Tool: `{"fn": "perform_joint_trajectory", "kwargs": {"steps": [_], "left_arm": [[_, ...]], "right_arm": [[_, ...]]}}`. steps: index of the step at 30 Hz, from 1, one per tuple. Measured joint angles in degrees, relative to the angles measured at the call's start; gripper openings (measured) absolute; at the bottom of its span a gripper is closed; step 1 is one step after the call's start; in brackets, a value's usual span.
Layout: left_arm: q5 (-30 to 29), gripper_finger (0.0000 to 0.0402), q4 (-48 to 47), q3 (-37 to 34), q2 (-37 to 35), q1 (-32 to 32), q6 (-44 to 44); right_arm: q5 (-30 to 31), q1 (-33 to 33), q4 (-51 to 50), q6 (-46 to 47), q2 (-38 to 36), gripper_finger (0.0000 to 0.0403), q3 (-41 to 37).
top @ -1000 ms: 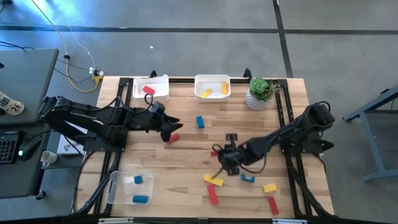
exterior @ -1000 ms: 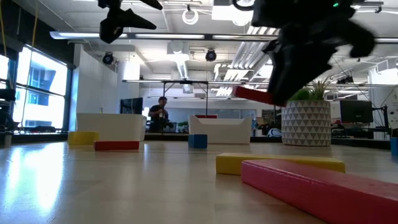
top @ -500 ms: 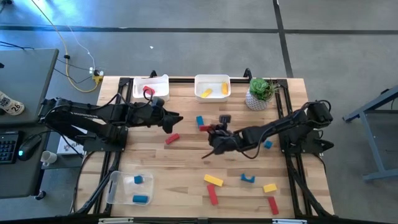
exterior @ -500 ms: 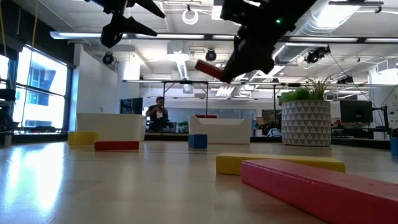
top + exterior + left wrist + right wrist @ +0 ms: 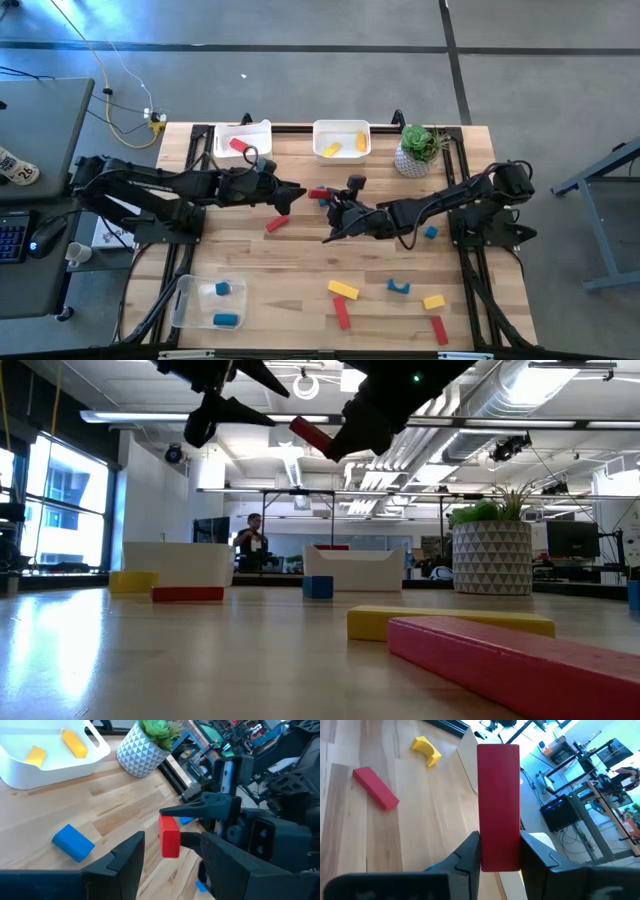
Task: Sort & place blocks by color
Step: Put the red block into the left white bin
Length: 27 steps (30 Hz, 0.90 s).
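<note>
The right tool point(image 5: 328, 196) is clamping a red block point(image 5: 319, 193) by its long flat faces, holding it in the air above the middle of the table point(image 5: 300, 270), with one end sticking out past the fingertips. The left tool point(image 5: 292, 193) is hanging just beside it, spread wide and facing that free end (it looks like a handover to me). The block looks like a rigid, light bar with smooth sides, so I judge it could slip or pivot under a light pinch; the free end is the sensible place to grab, square across the flat faces.

Farther out, a white bin point(image 5: 243, 140) at the far edge is holding a red block, and a second white bin point(image 5: 341, 139) beside it is holding yellow ones. A clear bin point(image 5: 207, 303) at the near left corner is keeping blue ones. Loose blocks are lying about: a red bar point(image 5: 277, 223), a blue block point(image 5: 429, 232), and a yellow bar point(image 5: 343, 290) near the front.
</note>
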Motion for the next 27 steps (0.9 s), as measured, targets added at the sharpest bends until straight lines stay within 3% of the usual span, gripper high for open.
{"fn": "perform_joint_trajectory", "kwargs": {"steps": [21, 27], "left_arm": [[3.1, 0.0183, 9.3, 0.0, 8.8, 1.9, 2.8], [3.1, 0.0155, 9.7, 0.0, 10.0, 1.9, 3.6]], "right_arm": [[1.0, -0.1, 0.1, 2.0, 0.0, 0.0079, 0.0], [0.6, -0.7, 0.1, 3.7, 0.0, 0.0079, 0.0]]}}
